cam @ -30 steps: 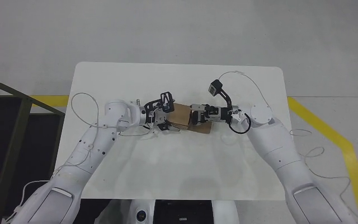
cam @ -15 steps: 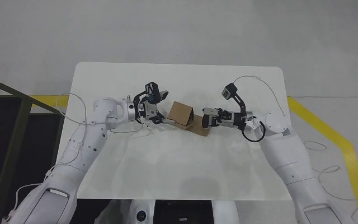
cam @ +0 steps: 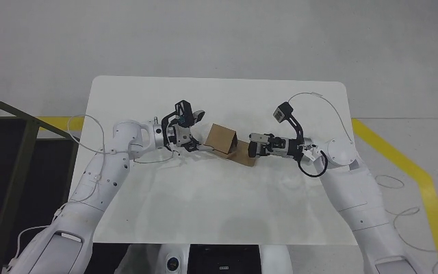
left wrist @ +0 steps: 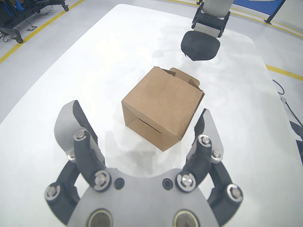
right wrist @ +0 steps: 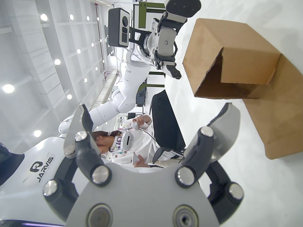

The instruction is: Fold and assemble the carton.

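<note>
- Brown cardboard makes up the carton [cam: 222,139], which lies on its side near the middle of the white table [cam: 287,198]. It sits between my two hands and touches neither.
- My left hand [left wrist: 140,109] is spread wide and holds nothing. It sits just beside the carton's closed end, the face with a thin slot across it.
- My right hand [right wrist: 156,108] is also spread wide and empty. It faces the open end, near it but apart from it.
- At that open end a short flap [right wrist: 248,67] looks turned inward. The long lid flap [right wrist: 279,119] lies flat on the table and stretches out toward the right hand.
- I judge the body squared up and one end shut, so closing the open end is the step in hand. The task looks well along, but not finished.
- As I read it, the left hand should next brace the closed end so the box cannot slide. The right hand should then get a fingertip under the flat lid flap, swing it up over the opening and tuck its edge in.
- I expect the carton to be light and to skid on the smooth table, so the brace comes first and the lift should be slow.
- I cannot tell whether the opposite short flap is folded in — I would check that before pressing the lid home.
</note>
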